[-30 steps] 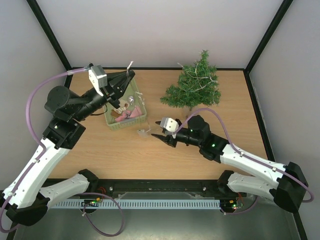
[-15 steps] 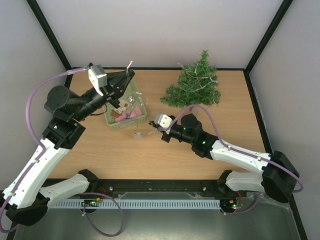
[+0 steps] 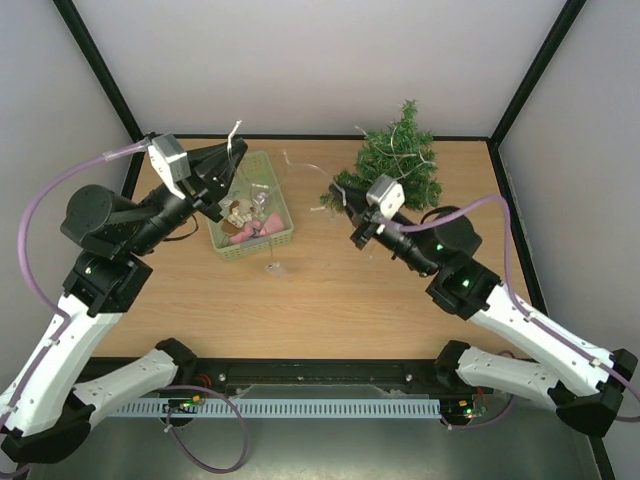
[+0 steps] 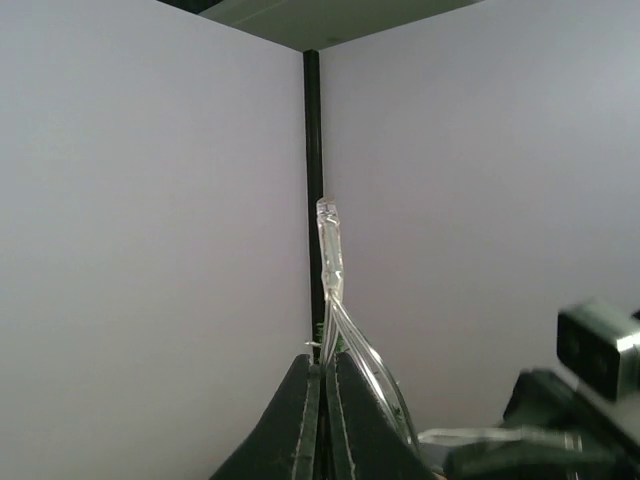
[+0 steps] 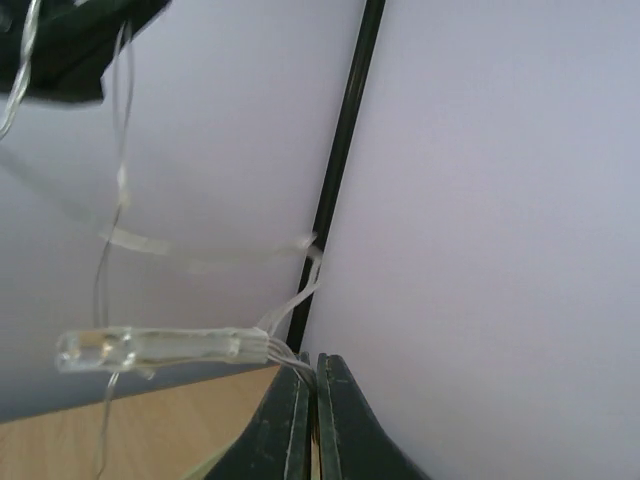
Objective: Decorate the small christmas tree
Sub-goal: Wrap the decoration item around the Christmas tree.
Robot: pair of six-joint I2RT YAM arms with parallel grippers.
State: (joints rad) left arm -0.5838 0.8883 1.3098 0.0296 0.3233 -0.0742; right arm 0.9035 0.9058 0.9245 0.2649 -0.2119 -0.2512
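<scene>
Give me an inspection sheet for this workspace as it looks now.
Surface: wooden table, no spills seen.
Job's things: small christmas tree at the back right; clear light string running between both hands.
Clutter: pale green basket holding pink ornaments; small clear piece on the table in front of it.
Hands: left hand and right hand both shut on the light string.
Cables: a purple cable loops off each arm.
Surroundings: pale walls, black frame posts.

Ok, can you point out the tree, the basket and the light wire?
tree (image 3: 400, 160), top view, middle of its green branches.
basket (image 3: 257, 249), top view, its near rim.
light wire (image 5: 150, 349), right wrist view, the clear bulb on it.
</scene>
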